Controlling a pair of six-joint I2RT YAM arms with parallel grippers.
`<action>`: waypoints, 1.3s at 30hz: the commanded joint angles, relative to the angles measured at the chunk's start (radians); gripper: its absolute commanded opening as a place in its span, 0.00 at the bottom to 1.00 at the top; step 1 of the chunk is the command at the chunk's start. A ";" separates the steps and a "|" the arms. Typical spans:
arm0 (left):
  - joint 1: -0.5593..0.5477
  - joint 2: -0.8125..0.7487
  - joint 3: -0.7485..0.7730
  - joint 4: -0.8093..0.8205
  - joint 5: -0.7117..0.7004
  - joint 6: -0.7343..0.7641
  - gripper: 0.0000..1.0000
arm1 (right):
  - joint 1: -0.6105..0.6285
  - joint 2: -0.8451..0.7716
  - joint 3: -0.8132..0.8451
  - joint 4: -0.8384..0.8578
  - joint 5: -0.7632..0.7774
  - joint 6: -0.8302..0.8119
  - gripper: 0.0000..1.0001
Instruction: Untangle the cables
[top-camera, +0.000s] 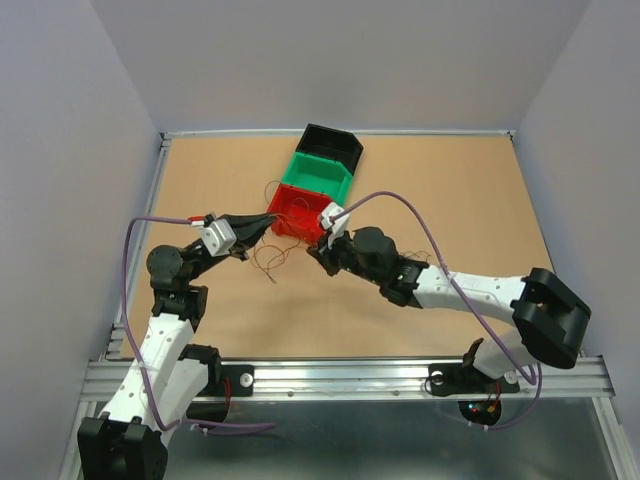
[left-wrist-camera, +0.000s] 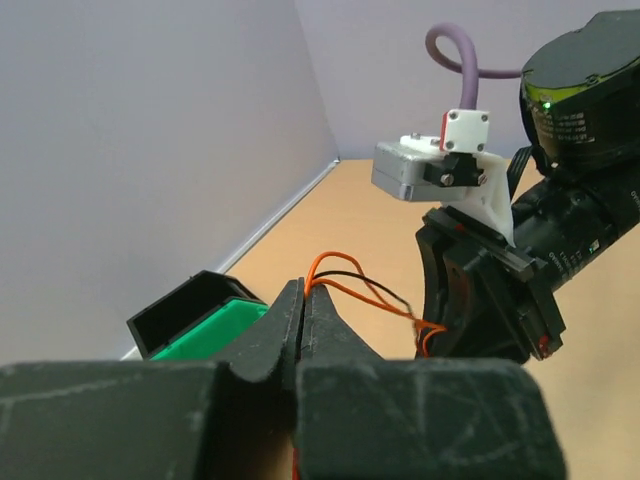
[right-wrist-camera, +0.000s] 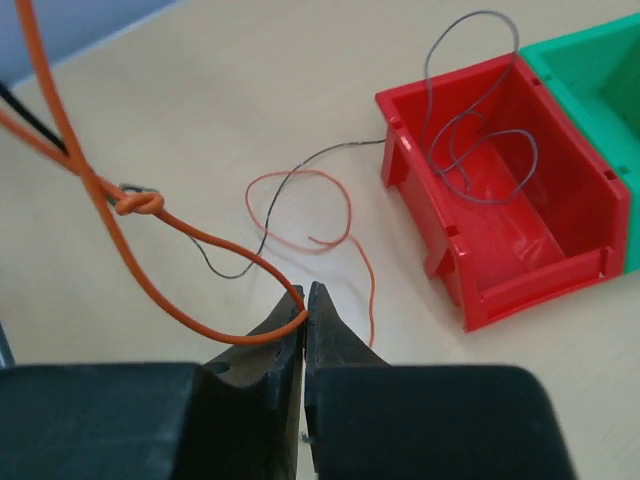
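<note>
Left fingers (left-wrist-camera: 296, 306) clenched, tips pinching the cables (left-wrist-camera: 345, 284): orange strands plus one black come out right at the tips and run across toward the right arm's wrist, held above the counter (left-wrist-camera: 390, 215). Right fingers (right-wrist-camera: 297, 312) also clenched, gripping one orange strand (right-wrist-camera: 150, 282) at the very tip. That strand goes up and left to a small knot (right-wrist-camera: 140, 203), where it meets a dark wire, then more orange and a black strand carry on out of the top left corner. Loose thin red-orange loop (right-wrist-camera: 310, 200) lies flat on the counter just past the right fingers. A thin grey wire (right-wrist-camera: 470, 150) curls inside the red bin (right-wrist-camera: 470, 270), and a dark strand reaches the bin's near wall from the counter. In the top view both arms meet near the middle of the counter (top-camera: 450, 200), just in front of the red bin (top-camera: 298, 212), with thin loops (top-camera: 270, 258) on the surface between and below them. Green bin (top-camera: 318, 175) touches the red one behind, black bin (top-camera: 332, 145) behind that, three in a row. Whether the grey wire links to the held strands, cannot tell.
</note>
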 joint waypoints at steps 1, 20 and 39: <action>-0.005 -0.011 0.039 0.002 -0.023 0.037 0.28 | 0.007 -0.129 -0.061 0.169 0.159 0.016 0.01; -0.109 0.193 0.035 -0.037 0.061 0.186 0.99 | 0.007 -0.562 -0.217 0.188 0.268 0.081 0.01; -0.372 0.298 0.018 -0.158 -0.077 0.453 0.97 | 0.007 -0.375 -0.143 0.168 0.058 0.205 0.01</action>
